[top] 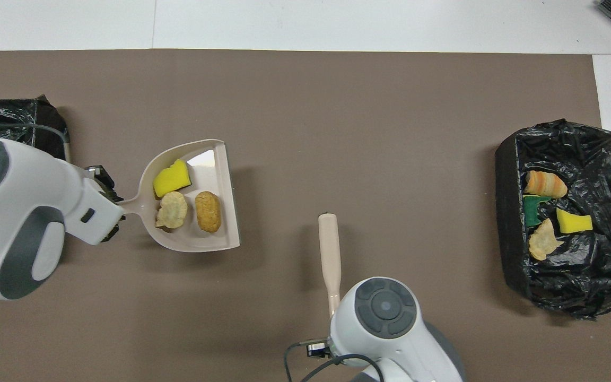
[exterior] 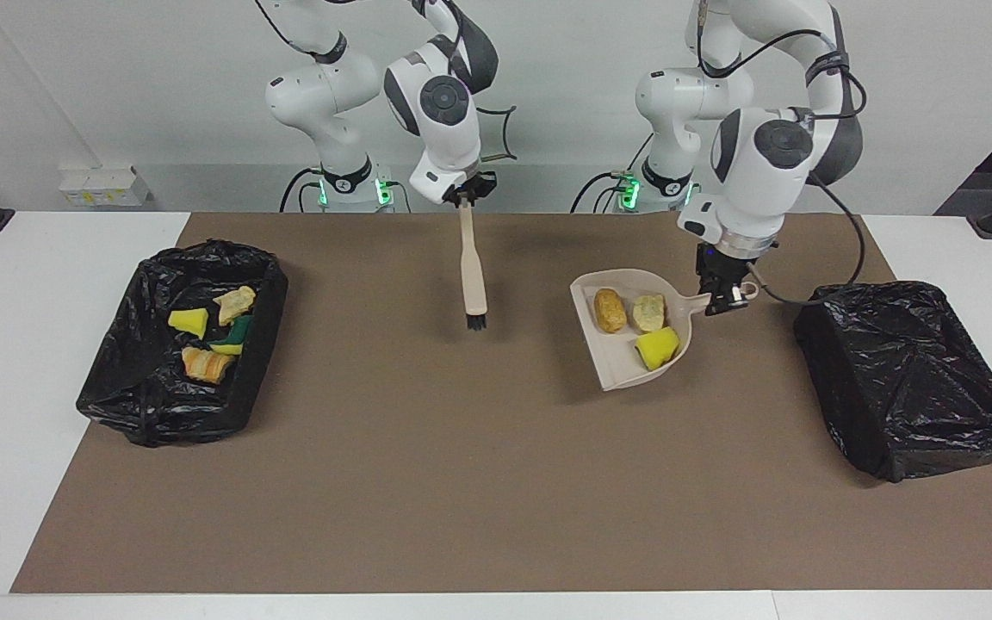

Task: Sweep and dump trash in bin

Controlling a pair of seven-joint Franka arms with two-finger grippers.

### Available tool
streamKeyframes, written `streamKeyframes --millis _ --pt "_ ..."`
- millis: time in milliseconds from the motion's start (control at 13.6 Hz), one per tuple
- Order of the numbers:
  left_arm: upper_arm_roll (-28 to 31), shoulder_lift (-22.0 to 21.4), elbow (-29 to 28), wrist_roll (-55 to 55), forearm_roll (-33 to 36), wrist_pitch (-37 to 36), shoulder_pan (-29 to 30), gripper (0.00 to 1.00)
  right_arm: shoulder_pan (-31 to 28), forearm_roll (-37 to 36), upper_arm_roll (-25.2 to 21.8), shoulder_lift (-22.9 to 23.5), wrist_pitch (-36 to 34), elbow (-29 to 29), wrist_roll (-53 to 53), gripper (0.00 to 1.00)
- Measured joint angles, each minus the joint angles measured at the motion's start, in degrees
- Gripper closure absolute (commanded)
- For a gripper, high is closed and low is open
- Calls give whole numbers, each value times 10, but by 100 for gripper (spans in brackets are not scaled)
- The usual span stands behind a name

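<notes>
My left gripper (exterior: 724, 300) is shut on the handle of the beige dustpan (exterior: 612, 366), which hangs tilted above the mat, beside the black bin (exterior: 909, 379) at the left arm's end. In the pan lies trash: a yellow sponge chunk (exterior: 656, 347), a pale tan lump (exterior: 649, 312) and a brown bread lump (exterior: 610, 310). In the overhead view the dustpan (top: 204, 241) carries the same three pieces. My right gripper (exterior: 465, 196) is shut on the handle of the beige brush (exterior: 472, 275), which hangs bristles down over the middle of the mat.
A second black-lined bin (exterior: 160, 422) at the right arm's end holds several scraps, yellow, tan and green. A brown mat (exterior: 427, 482) covers most of the white table. In the overhead view the right arm's wrist (top: 385, 313) hides its gripper.
</notes>
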Motion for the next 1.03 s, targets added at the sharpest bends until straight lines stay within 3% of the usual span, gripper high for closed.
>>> streamKeyframes --millis 221,442,737,1032 --pt "107 -2 31 93 -43 -6 1 100 43 30 1 56 80 2 47 100" --pt "195 21 97 184 -59 -32 2 100 88 36 1 100 117 12 67 100" --pt "288 106 239 296 -59 -103 9 100 126 36 2 100 112 18 68 100" --pt "296 201 360 382 -59 -115 72 100 124 36 -2 100 110 18 68 100"
